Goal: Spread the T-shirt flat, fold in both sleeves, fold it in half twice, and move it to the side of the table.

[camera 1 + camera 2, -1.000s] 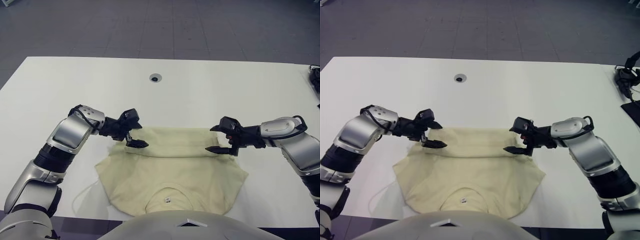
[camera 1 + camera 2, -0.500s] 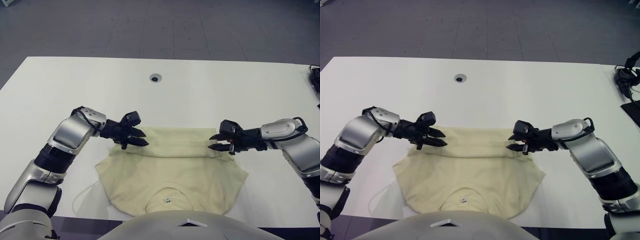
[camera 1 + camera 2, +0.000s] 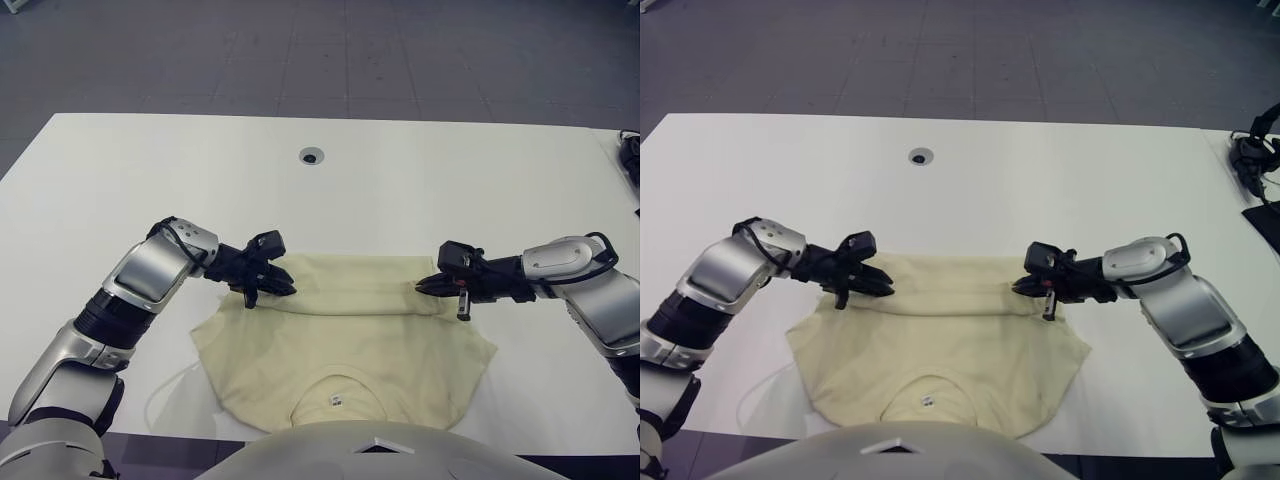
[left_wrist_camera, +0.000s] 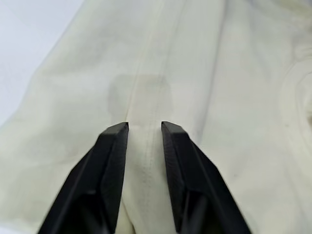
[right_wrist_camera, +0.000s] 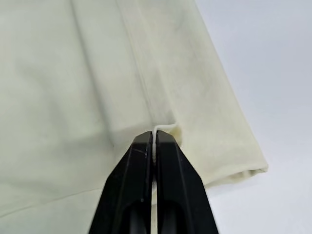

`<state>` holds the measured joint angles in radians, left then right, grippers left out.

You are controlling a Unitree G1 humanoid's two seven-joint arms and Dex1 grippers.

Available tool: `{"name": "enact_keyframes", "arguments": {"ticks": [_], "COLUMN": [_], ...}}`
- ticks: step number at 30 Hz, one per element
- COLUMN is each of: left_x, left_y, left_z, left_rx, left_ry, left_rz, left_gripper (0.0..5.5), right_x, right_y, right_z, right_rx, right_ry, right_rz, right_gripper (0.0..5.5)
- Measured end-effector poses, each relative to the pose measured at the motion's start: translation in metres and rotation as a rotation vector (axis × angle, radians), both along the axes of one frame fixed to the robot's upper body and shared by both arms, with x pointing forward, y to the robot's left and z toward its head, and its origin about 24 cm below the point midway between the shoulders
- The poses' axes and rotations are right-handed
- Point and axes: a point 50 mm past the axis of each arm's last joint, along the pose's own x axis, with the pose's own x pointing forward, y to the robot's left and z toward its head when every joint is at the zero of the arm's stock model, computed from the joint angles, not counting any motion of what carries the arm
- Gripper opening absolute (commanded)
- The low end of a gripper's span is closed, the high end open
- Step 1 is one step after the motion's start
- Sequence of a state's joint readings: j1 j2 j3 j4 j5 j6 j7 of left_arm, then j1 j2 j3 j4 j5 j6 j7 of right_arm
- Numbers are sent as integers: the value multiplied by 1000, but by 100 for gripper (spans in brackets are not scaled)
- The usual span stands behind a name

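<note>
A pale yellow T-shirt [image 3: 345, 345] lies on the white table [image 3: 450, 170] near its front edge, collar toward me, with its far hem folded back over the body. At the left end of that fold my left gripper [image 3: 280, 286] rests on the cloth. Its fingers [image 4: 113, 146] stand a narrow gap apart, astride a ridge of fabric [image 4: 145, 161]. My right gripper [image 3: 424, 285] is at the fold's right end, shut on a pinch of the T-shirt's folded edge [image 5: 168, 129].
A round cable hole [image 3: 311, 156] sits at the table's far middle. Dark cables [image 3: 1250, 150] lie at the right edge. A faint shadow curves by the shirt's front left corner. Bare tabletop spreads to both sides and behind.
Both grippers stayed at the fold's ends, and their wide-open fingers closed in. The right one has shut on the cloth; the left has narrowed around it.
</note>
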<state>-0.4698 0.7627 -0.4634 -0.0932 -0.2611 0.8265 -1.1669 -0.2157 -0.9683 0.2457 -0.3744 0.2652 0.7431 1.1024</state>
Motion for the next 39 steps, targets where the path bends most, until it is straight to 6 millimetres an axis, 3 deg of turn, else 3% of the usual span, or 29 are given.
{"name": "enact_keyframes", "arguments": {"ticks": [6,22,31,39], "left_x": [-2,-4,6,22], "left_y": [-1,-1,-2,-3], "left_z": [-3,0,22,59], "left_rx": [21,-11,-42,-70], "left_ry": [-13,34,-33,-162], "left_rz": [-26,-3,11,3], "left_gripper": [279,8,2,2], "right_x": [0,1,1,21], "right_y": [0,0,-2,-10], "right_z": [0,0,5,35], "right_rx": [0,-4,-4,24], "right_ry": [-2,-13,-30,-140], "right_rz": [0,-5,-7,-59], "right_gripper": [0,0,0,0]}}
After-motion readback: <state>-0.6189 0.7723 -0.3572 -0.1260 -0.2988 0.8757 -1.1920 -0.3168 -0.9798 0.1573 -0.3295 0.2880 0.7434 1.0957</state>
